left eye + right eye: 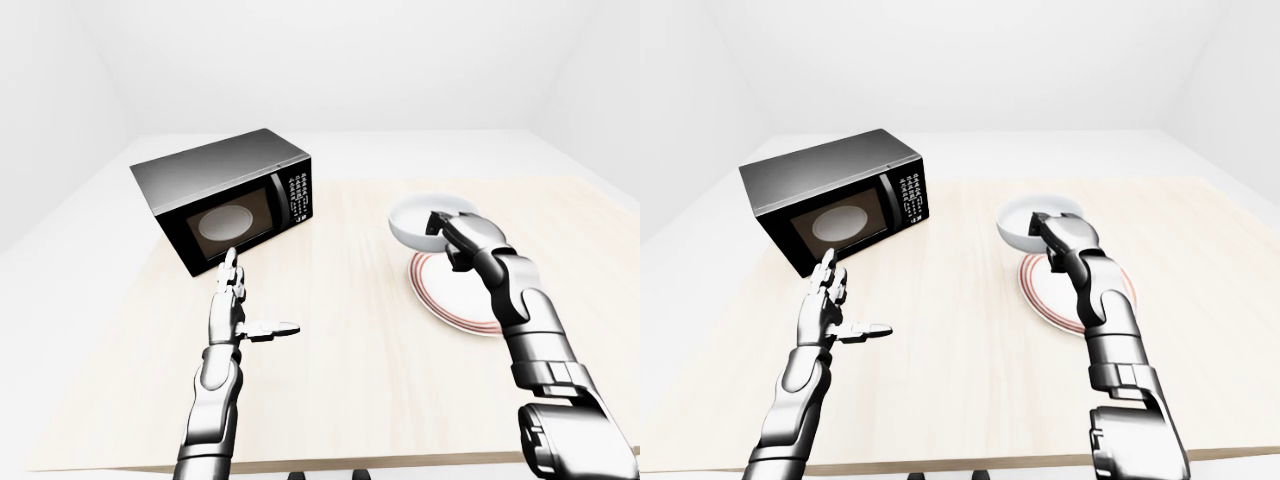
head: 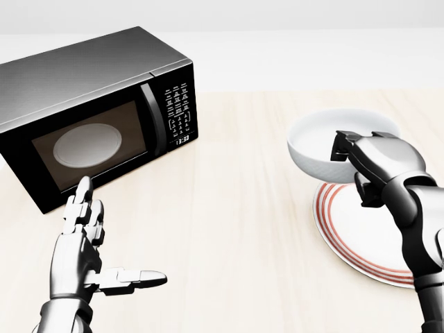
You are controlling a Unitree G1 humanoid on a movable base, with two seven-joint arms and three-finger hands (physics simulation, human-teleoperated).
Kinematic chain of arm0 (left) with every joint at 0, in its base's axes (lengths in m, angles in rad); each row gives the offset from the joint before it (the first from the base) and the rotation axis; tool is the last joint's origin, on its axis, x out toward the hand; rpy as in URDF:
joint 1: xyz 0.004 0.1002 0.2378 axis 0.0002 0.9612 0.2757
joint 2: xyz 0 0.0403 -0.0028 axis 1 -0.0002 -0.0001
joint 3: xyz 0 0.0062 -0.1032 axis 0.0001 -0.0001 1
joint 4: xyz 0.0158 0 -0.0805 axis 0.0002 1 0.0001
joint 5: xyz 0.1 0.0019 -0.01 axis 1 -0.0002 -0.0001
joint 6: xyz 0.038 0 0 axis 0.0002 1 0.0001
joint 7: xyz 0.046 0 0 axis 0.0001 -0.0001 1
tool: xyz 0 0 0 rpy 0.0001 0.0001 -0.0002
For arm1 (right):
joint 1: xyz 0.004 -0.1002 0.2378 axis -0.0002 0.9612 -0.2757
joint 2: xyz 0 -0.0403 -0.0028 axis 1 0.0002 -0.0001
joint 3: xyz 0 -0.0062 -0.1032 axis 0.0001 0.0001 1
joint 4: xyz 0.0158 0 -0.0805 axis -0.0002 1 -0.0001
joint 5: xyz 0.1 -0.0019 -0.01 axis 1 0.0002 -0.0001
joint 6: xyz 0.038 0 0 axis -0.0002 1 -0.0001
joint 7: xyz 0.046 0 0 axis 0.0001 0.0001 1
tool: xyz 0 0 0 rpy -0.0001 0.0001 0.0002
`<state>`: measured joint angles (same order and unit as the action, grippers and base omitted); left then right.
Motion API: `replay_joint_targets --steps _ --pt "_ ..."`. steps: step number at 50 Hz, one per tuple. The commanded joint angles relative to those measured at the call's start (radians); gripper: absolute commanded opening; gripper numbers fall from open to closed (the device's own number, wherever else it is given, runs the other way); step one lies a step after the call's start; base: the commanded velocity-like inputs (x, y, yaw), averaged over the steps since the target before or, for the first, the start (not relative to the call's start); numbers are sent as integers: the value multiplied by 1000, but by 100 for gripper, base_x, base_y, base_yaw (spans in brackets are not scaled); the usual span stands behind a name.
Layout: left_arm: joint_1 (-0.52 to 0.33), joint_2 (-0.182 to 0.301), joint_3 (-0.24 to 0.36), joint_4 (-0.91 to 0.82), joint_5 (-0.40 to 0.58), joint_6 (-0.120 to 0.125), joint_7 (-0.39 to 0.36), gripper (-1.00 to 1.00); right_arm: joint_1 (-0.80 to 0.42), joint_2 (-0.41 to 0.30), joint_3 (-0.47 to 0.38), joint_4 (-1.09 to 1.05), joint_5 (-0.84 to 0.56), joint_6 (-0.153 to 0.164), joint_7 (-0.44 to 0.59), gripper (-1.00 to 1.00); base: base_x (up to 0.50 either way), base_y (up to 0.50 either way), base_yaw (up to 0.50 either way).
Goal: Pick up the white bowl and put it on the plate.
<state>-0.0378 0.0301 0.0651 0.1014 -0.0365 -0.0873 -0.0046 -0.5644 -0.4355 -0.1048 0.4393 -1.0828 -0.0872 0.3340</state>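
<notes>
Head view: white bowl (image 2: 326,149) is held off the surface (image 2: 229,229), clamped at its near-right rim by my right hand (image 2: 378,163), fingers (image 2: 343,146) hooked over the edge. The bowl overlaps only the upper-left rim of the plate (image 2: 361,239); the plate's centre lies below and right of the bowl in this view, under my own forearm. My judgement: the placement turns on carrying the bowl toward that centre, then lowering. Left hand (image 2: 87,239) hovers well apart near the microwave (image 2: 90,111), fingers spread, holding nothing.
</notes>
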Motion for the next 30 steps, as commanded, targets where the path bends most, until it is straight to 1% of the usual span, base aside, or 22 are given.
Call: replay_joint_targets --steps 1,4,9,13,16,21,25,30 --pt "1 0 0 0 0 0 0 100 25 -39 -33 27 -51 0 -52 -100 0 0 0" --pt "-4 0 0 18 1 0 -1 100 30 -46 -36 35 -48 0 -59 -100 0 0 0" --pt "2 0 0 -3 1 0 0 100 47 -51 -37 66 -45 0 -87 -100 0 0 0" --pt "0 0 0 7 2 0 -1 100 54 -60 -40 71 -44 0 -85 -100 0 0 0" --pt "-1 0 0 10 2 0 -1 100 47 -65 -36 113 -46 0 -114 -100 0 0 0" --pt "0 0 -1 5 3 0 0 100 55 -69 -37 117 -40 0 -117 -100 0 0 0" --pt "2 0 -1 -6 3 0 1 100 49 -78 -35 158 -39 0 -140 -100 0 0 0" --pt "-2 0 0 12 3 0 0 100 54 -83 -36 152 -37 0 -135 -100 0 0 0"
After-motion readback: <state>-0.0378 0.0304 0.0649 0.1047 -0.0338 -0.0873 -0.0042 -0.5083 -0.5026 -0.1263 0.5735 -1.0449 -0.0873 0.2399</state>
